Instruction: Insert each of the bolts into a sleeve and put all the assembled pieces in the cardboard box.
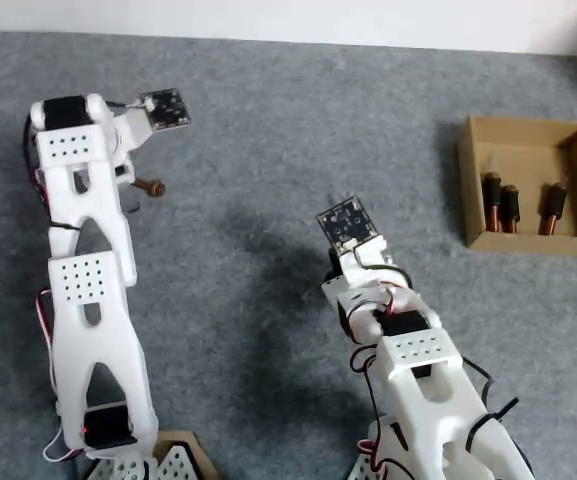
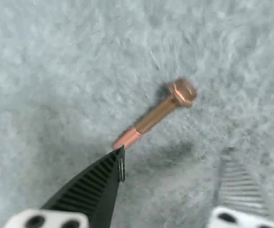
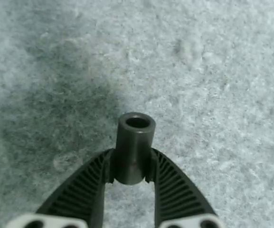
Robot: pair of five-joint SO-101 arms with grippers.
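Copper-coloured hex-head bolt (image 2: 155,114) lies flat on the grey felt bench (image 1: 268,120) at ten o'clock, its tip just beside a black finger (image 2: 99,185) of the open left hand (image 2: 174,159). The right hand (image 3: 130,161) clamps a dark cylindrical sleeve (image 3: 134,137) (bore facing the wrist camera). Best to centre the shank between both fingers before closing.

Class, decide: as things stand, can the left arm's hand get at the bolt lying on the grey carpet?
Probably yes. The left hand is open close by the bolt, which lies bare on the carpet with nothing between them.
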